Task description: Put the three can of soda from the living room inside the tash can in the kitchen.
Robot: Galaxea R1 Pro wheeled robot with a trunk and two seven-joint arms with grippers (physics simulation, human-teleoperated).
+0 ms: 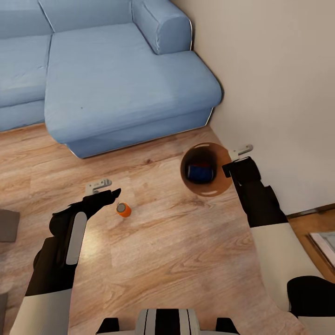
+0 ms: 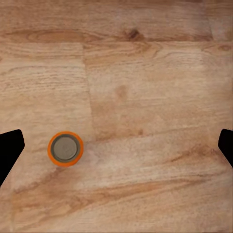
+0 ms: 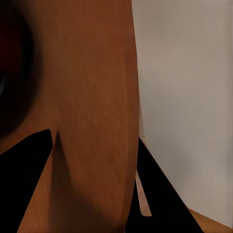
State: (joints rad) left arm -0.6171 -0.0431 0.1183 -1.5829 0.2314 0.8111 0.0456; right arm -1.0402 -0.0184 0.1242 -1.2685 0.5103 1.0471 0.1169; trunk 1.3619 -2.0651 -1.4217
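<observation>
An orange can of soda (image 1: 123, 210) stands upright on the wood floor, silver top up. My left gripper (image 1: 111, 195) hovers just beside and above it, open; in the left wrist view the orange can (image 2: 65, 149) sits between the spread fingers of the left gripper (image 2: 116, 145), nearer one finger. The tash can (image 1: 218, 188), copper-brown inside, sits by the wall with a dark blue can of soda (image 1: 201, 173) lying in it. My right gripper (image 1: 229, 167) is shut on its rim; in the right wrist view its fingers (image 3: 24, 189) straddle the bin wall (image 3: 87, 97).
The light blue corner sofa (image 1: 116, 70) fills the far side. A beige wall (image 1: 279, 70) runs along the right, close behind the bin. A grey object (image 1: 7, 225) pokes in at the left edge, and a floor threshold (image 1: 316, 218) shows at the lower right.
</observation>
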